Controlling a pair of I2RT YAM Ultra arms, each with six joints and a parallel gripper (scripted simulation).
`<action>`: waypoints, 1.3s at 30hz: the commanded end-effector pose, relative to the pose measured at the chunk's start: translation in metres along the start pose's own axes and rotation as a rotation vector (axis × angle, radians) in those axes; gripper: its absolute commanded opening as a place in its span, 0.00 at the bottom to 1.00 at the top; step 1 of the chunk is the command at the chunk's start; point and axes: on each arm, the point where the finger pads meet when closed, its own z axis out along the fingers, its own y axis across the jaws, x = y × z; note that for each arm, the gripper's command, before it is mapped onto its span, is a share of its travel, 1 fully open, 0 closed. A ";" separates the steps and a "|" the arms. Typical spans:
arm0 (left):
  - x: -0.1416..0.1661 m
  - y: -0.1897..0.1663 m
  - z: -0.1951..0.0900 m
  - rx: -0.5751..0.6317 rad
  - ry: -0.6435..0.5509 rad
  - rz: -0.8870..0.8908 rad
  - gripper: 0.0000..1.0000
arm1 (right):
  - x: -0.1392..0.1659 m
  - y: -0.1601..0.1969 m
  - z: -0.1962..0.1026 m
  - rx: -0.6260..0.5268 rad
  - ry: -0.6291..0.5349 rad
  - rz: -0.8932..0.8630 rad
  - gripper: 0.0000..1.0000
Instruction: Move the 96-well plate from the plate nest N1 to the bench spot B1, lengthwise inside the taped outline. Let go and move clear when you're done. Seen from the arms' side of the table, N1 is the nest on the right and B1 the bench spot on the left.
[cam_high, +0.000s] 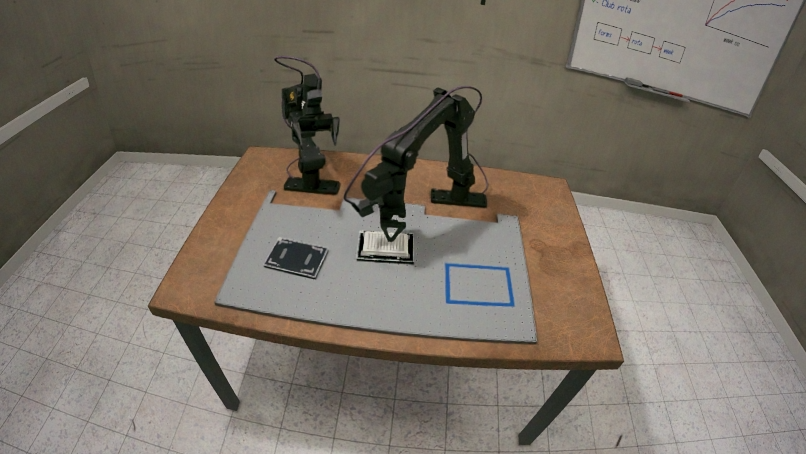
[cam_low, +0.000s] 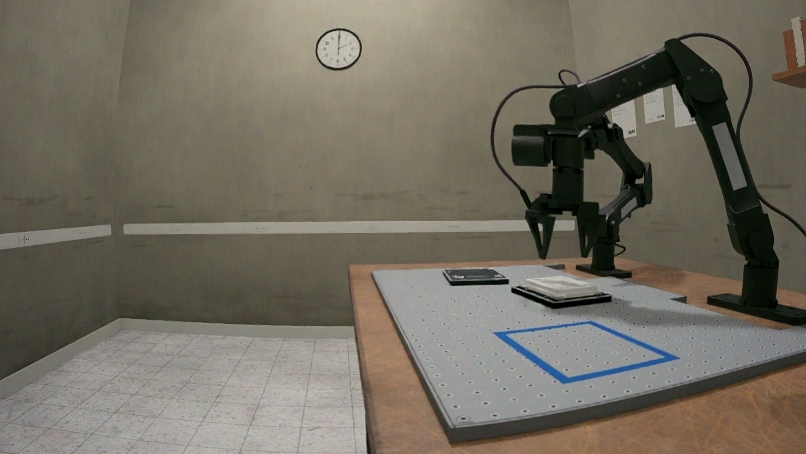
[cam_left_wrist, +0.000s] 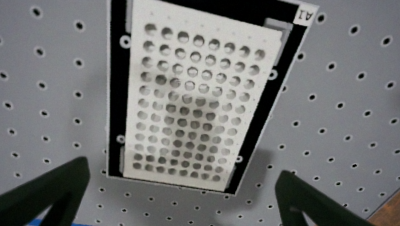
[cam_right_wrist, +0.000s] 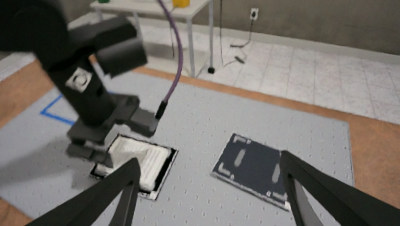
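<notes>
The white 96-well plate sits in a black plate nest in the middle of the grey perforated mat. It also shows in the side view, the left wrist view and the right wrist view. My left gripper hangs open a little above the plate, fingers pointing down and touching nothing; its fingers frame the plate's near end in the left wrist view. My right gripper is open and empty, held high near its base at the back. The blue taped outline is empty.
A second black nest lies empty on the mat, away from the outline. Both arm bases stand at the table's back edge. The left arm fills the left part of the right wrist view.
</notes>
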 end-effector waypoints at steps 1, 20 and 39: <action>-0.002 -0.003 -0.011 0.005 0.021 0.065 1.00 | 0.023 0.000 -0.011 0.011 0.058 -0.018 1.00; -0.010 0.001 -0.009 0.016 0.034 0.101 1.00 | 0.050 0.005 -0.027 -0.046 0.058 -0.044 1.00; -0.010 0.001 -0.007 0.019 0.036 0.101 1.00 | 0.051 0.007 -0.028 -0.054 0.056 -0.043 1.00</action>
